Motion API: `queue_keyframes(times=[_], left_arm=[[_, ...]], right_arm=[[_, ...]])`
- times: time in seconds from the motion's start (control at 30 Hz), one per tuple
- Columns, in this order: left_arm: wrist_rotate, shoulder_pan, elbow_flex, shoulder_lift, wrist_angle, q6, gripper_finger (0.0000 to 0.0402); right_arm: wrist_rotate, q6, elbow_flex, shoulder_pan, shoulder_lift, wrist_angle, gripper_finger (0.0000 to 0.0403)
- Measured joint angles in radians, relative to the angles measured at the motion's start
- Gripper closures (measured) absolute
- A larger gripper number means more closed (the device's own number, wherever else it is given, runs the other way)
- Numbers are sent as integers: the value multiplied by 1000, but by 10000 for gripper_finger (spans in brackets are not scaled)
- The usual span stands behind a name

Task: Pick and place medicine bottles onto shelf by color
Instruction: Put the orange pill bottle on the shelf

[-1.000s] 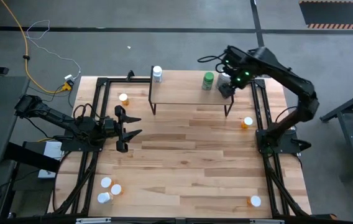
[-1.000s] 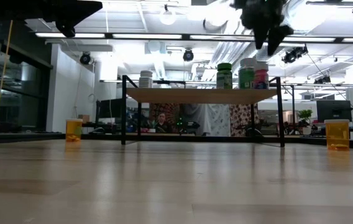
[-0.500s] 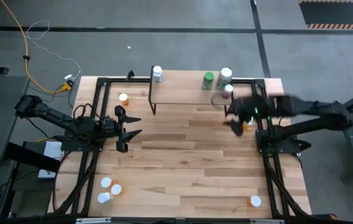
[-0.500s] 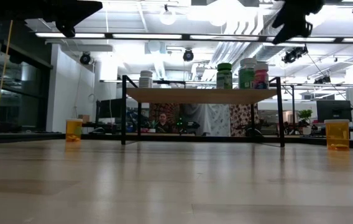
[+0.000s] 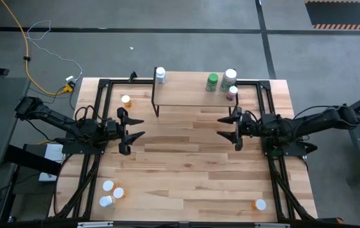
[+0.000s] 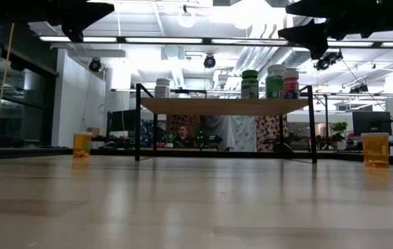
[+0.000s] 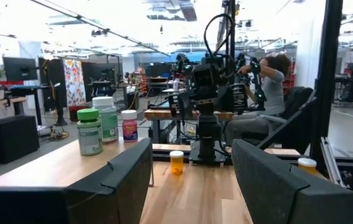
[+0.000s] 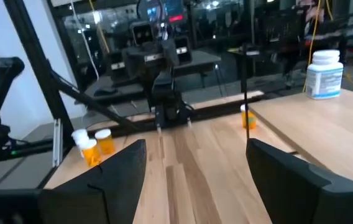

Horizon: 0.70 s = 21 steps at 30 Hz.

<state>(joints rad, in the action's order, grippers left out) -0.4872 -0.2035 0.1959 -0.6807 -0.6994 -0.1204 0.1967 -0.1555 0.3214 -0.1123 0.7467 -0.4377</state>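
Observation:
The shelf (image 5: 186, 96) stands at the table's far side on thin black legs. On its left end is a white bottle (image 5: 160, 75). On its right end stand a green bottle (image 5: 212, 82), a white-capped green one (image 5: 230, 79) and a pinkish one (image 5: 232, 92). Orange bottles stand on the table: one left of the shelf (image 5: 126, 101), three at the near left corner (image 5: 110, 193), one near right (image 5: 260, 204), one under the right arm (image 7: 176, 162). My right gripper (image 5: 225, 126) is open, level, in front of the shelf's right end. My left gripper (image 5: 135, 128) waits open at the left.
Black frame rails (image 5: 94, 145) run along the table's left and right sides. Bare wood (image 5: 186, 164) lies between the two grippers and toward the near edge. A person sits in the room beyond the table (image 7: 270, 87).
My right gripper has drawn back from above the shelf's right end, swung toward the near edge and come down. It now lies level, pointing toward the table's left. The white-capped green and pinkish bottles it covered now show on the shelf.

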Motion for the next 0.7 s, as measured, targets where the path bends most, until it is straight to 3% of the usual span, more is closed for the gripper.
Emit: queue_keyframes(times=[0.37,0.7], left_arm=[[-14,0,0,0,0,31,190],[81,0,0,0,3,31,190]], right_arm=[[3,-19,-10,0,0,3,136],[-2,32,-10,0,1,-7,136]])
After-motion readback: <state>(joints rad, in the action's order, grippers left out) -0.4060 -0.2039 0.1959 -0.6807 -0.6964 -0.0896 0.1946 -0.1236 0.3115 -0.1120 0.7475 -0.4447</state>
